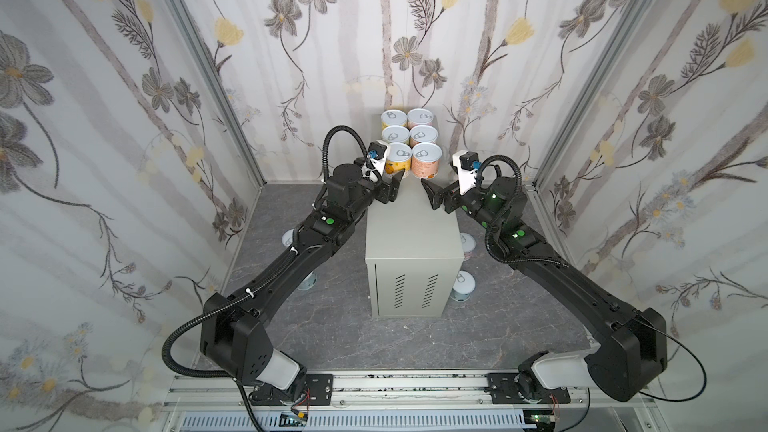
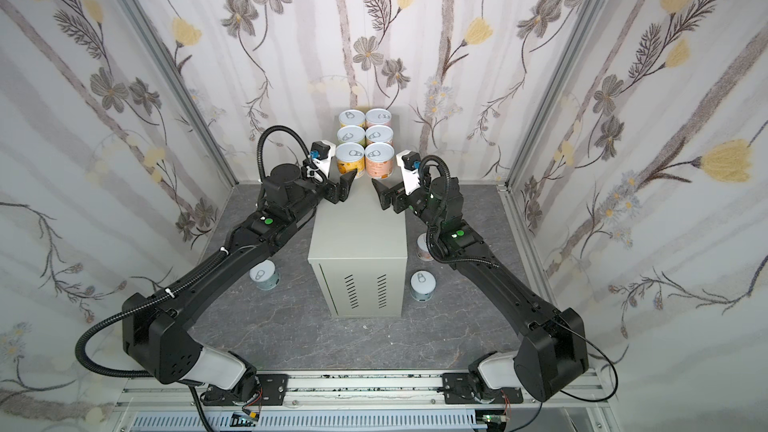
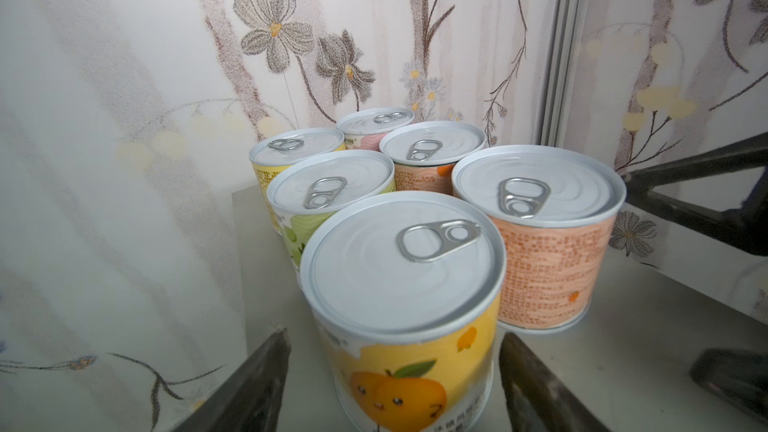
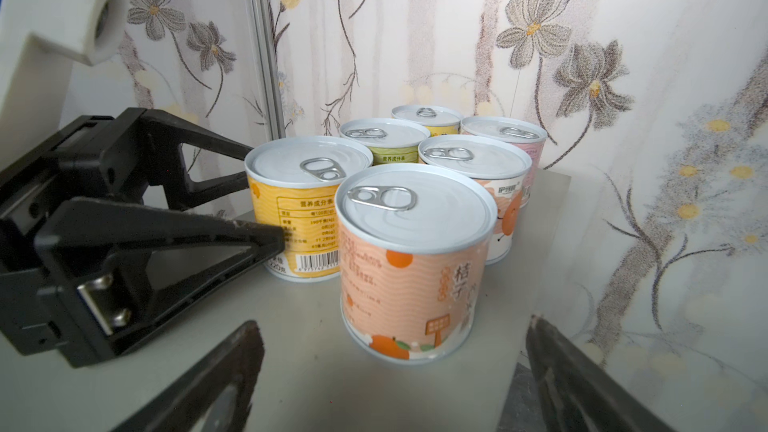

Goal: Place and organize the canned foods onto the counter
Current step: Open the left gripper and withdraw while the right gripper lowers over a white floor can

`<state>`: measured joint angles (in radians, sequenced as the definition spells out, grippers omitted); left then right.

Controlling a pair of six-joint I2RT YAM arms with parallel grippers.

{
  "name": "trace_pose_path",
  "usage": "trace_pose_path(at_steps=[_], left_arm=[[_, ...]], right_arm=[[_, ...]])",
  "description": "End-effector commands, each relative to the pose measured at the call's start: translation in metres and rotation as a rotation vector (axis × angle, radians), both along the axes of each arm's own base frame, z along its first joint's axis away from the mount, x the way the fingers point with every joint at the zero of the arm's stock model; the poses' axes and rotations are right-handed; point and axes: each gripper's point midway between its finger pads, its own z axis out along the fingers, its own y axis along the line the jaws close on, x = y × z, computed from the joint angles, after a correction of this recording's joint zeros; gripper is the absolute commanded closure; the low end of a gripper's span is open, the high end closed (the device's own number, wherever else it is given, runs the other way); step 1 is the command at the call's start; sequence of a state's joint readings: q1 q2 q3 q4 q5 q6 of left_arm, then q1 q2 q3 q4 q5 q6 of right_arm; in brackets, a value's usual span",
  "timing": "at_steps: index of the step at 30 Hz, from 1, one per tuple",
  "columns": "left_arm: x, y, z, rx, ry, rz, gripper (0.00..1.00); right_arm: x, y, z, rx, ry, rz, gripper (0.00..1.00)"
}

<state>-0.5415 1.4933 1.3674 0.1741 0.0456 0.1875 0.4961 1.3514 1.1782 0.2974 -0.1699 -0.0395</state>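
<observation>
With six cans ranked at the tabletop's far end, the left claw part-open astride the yellow can and the right claw wide open, both empty, placement appears done; next, lower to the floor cans beside the tabletop.

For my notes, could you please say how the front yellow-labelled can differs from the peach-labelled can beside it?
The round yellow-labelled metal can shows smiling fruit and heads the left column; the round peach-labelled metal can shows a signboard and heads the right column. Both stand upright, silver-lidded.
</observation>
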Motion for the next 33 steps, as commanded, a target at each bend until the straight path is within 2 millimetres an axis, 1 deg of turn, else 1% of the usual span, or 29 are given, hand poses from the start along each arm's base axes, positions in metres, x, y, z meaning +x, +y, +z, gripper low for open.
trace_pose_path(at_steps=[1,5,8,10,12,13,15,17,19,21,22,23,24,25,27,29,33], left_arm=[[-0.004,0.004,-0.003,0.036,0.003,0.008,0.19],[-0.013,0.009,0.009,0.013,-0.037,0.005,0.16],[-0.018,0.013,0.019,0.002,-0.061,0.010,0.15],[-0.023,0.017,0.027,-0.010,-0.081,0.010,0.14],[-0.028,0.021,0.035,-0.022,-0.102,0.011,0.12],[-0.031,0.023,0.039,-0.029,-0.112,0.012,0.11],[-0.037,0.026,0.049,-0.033,-0.134,0.009,0.09],[-0.042,0.030,0.063,-0.051,-0.147,0.011,0.07],[-0.050,0.034,0.077,-0.073,-0.175,0.008,0.06],[-0.059,0.040,0.088,-0.093,-0.210,0.010,0.03],[-0.061,0.041,0.090,-0.097,-0.218,0.012,0.03],[-0.060,0.042,0.088,-0.093,-0.215,0.016,0.02],[-0.068,0.048,0.097,-0.104,-0.233,0.021,0.01],[-0.069,0.050,0.098,-0.103,-0.233,0.026,0.01],[-0.073,0.053,0.100,-0.099,-0.232,0.032,0.01],[-0.077,0.057,0.101,-0.095,-0.230,0.039,0.00],[-0.085,0.066,0.103,-0.082,-0.233,0.061,0.00]], right_arm=[[-0.006,-0.015,-0.003,-0.029,0.018,-0.061,0.00],[-0.013,-0.043,-0.007,-0.021,0.062,-0.176,0.00],[-0.023,-0.065,-0.008,0.023,0.093,-0.245,0.00],[-0.030,-0.082,-0.014,0.057,0.124,-0.298,0.00],[-0.038,-0.102,-0.024,0.095,0.176,-0.363,0.00],[-0.042,-0.109,-0.029,0.111,0.199,-0.386,0.00],[-0.051,-0.126,-0.047,0.154,0.277,-0.457,0.00],[-0.060,-0.136,-0.069,0.166,0.375,-0.507,0.00],[-0.073,-0.139,-0.090,0.167,0.450,-0.510,0.00],[-0.090,-0.140,-0.111,0.190,0.505,-0.486,0.00],[-0.098,-0.143,-0.120,0.205,0.525,-0.488,0.00],[-0.105,-0.146,-0.126,0.227,0.541,-0.488,0.00],[-0.113,-0.147,-0.150,0.221,0.588,-0.488,0.00],[-0.119,-0.148,-0.162,0.225,0.620,-0.486,0.00],[-0.131,-0.142,-0.190,0.233,0.701,-0.452,0.00],[-0.139,-0.135,-0.213,0.245,0.763,-0.422,0.00],[-0.150,-0.126,-0.246,0.254,0.825,-0.390,0.01]])
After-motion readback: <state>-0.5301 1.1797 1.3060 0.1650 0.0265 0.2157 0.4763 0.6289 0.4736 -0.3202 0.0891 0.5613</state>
